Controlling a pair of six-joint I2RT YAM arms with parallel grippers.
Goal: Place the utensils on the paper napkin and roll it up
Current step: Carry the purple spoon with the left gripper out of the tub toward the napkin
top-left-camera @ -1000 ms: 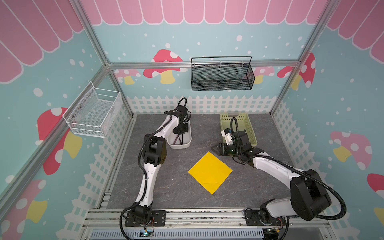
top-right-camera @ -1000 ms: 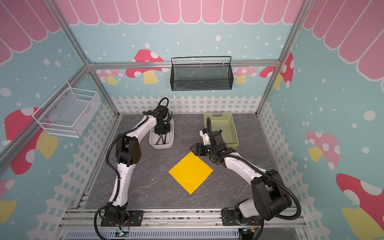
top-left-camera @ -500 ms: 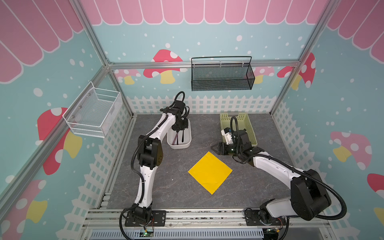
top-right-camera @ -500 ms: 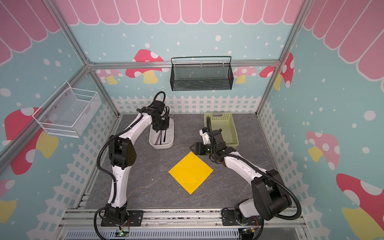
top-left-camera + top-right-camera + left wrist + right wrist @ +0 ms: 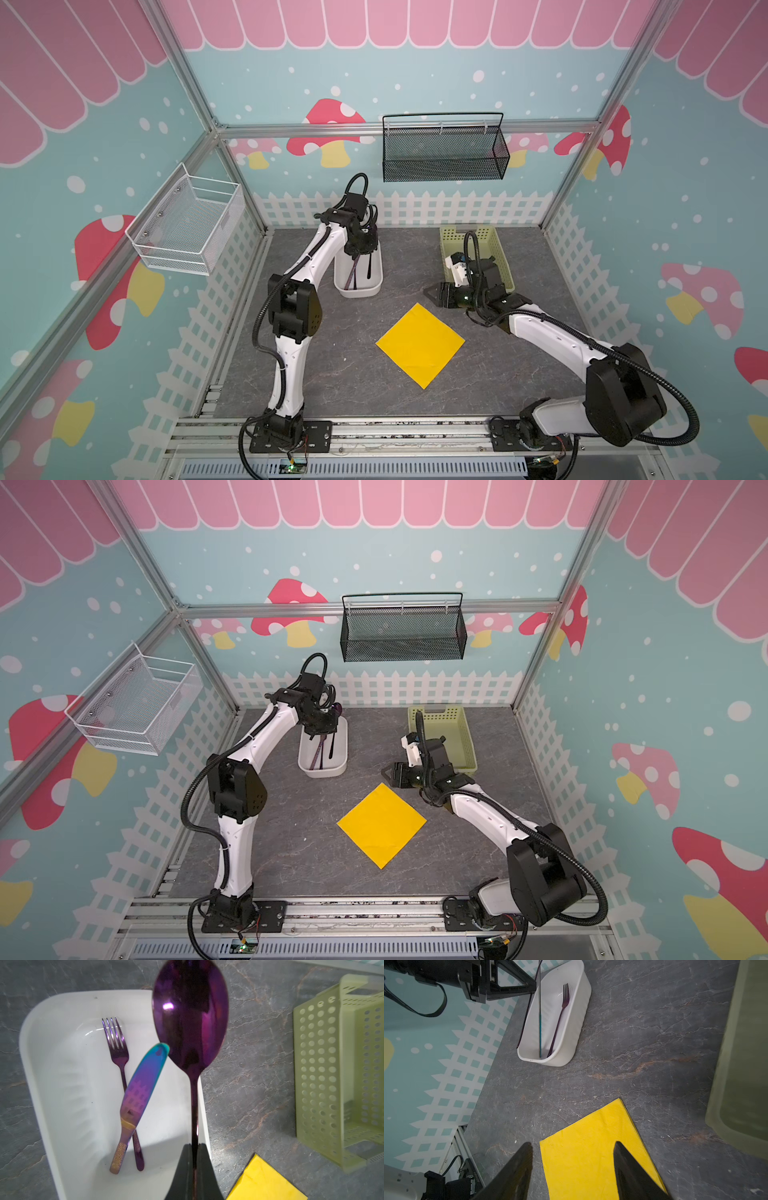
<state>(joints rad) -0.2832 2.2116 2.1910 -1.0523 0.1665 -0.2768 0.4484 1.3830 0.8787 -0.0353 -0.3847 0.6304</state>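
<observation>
Currently, in a top view, flat yellow paper napkin [image 5: 419, 345] lies bare on grey surface [image 5: 498, 374]; left wrist: left pincer [image 5: 192, 1147] clamps glossy purple spoon [image 5: 190, 1012] by its thin handle above white plastic tub [image 5: 62, 1084], liable to swivel or slip; right wrist: right pincer [image 5: 573, 1144] wide, empty, over napkin corner.
</observation>
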